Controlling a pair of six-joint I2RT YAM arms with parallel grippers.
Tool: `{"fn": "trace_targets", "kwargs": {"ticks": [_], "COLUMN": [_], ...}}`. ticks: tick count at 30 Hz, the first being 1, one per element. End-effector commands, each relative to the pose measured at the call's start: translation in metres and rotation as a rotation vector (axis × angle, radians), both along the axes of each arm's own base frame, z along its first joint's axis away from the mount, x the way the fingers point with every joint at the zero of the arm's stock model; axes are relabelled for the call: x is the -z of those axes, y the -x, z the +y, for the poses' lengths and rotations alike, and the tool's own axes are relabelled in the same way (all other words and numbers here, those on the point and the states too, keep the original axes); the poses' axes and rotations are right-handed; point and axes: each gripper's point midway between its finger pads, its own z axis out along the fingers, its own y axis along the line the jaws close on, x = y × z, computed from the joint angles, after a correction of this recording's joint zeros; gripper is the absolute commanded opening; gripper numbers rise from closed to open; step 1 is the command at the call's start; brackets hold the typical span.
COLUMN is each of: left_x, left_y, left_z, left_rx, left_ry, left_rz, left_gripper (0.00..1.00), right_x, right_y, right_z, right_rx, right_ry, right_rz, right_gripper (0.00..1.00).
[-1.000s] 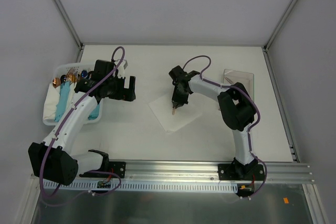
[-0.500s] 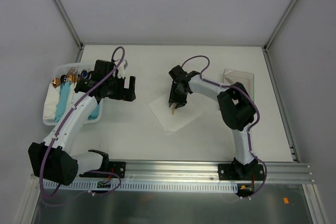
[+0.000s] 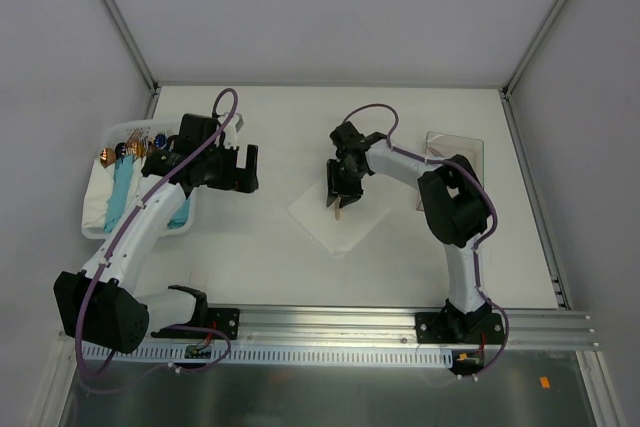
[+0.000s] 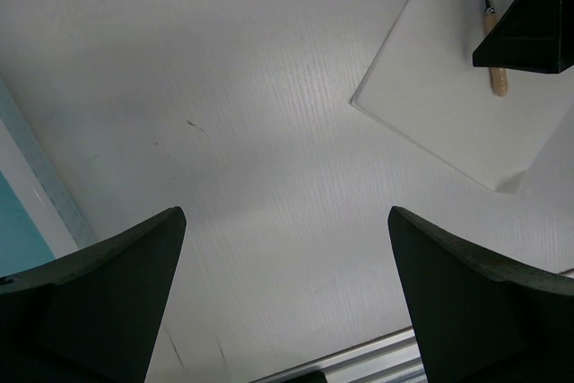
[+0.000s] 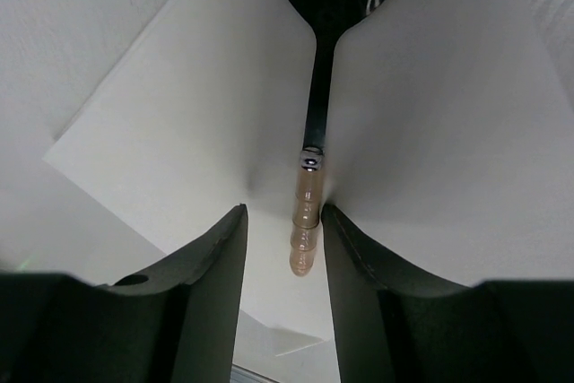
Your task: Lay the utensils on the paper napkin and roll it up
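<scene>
Top view: your left gripper (image 3: 238,169) hangs with jaws spread, just beside the pale tray (image 3: 120,128) at the left edge of the white table (image 3: 250,267). The tray's light-blue rolled bundles (image 3: 125,192) and spare cutlery (image 3: 130,147) are too small to sort. Your right gripper (image 3: 340,199) stands over the white square paper napkin (image 3: 335,232) at mid-table, covering most of the metal spoon with the tan ribbed handle (image 3: 339,213).

Left wrist view: both fingers (image 4: 99,293) stand wide apart over bare table. The napkin is cut off at upper right, and the spoon is half hidden.

Right wrist view: the jaws are parted. The spoon lies on the napkin, its handle between the fingers (image 5: 215,284). A gap shows at the left finger. You cannot tell whether the right finger touches. The spoon's bowl is cut off at the top.
</scene>
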Motion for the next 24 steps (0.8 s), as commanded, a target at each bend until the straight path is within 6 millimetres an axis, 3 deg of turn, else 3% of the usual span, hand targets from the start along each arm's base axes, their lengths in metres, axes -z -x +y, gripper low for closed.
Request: {"fn": "trace_targets", "kwargs": {"ticks": [1,6,11,15,18,19,20,22,23,24], "left_x": [-0.013,-0.014,-0.02,-0.027,-0.03,-0.03,-0.031,-0.031,-0.032,-0.032], "left_y": [-0.006,-0.007,-0.009,-0.008,-0.008,-0.008,-0.008,-0.007,-0.005,-0.001], "left_z": [-0.001,-0.002,-0.005,-0.011,-0.013,-0.014,-0.014,-0.016,-0.018,-0.024], "left_rx": [-0.011,-0.001,0.026,0.083,0.091,0.093,0.095,0.131,0.147,0.195], "left_ry": [0.014,0.015,0.022,0.037,0.047,0.046,0.049,0.048,0.055,0.074], "left_rz": [-0.024,-0.024,-0.039,-0.061,-0.063,-0.062,-0.064,-0.072,-0.072,-0.072], "left_gripper": [0.99,0.99,0.99,0.99,0.99,0.99,0.99,0.99,0.99,0.99], "right_x": [0.012,-0.017,-0.081,-0.137,-0.17,-0.173,-0.178,-0.187,-0.188,-0.189], "right_y": [0.02,0.011,-0.012,-0.031,-0.047,-0.049,-0.062,-0.073,-0.084,-0.088], "right_z": [-0.036,-0.028,-0.02,-0.03,-0.06,-0.075,-0.101,-0.135,-0.168,-0.186], "right_rx": [-0.058,-0.039,-0.011,0.016,0.072,0.094,0.153,0.203,0.269,0.267], "right_ry": [0.123,0.073,-0.027,-0.103,-0.097,-0.068,-0.044,-0.018,0.002,0.027], "right_rz": [0.056,-0.019,-0.159,-0.279,-0.34,-0.343,-0.362,-0.391,-0.396,-0.411], "right_gripper": [0.43,0.44,0.48,0.5,0.5,0.49,0.48,0.45,0.44,0.43]}}
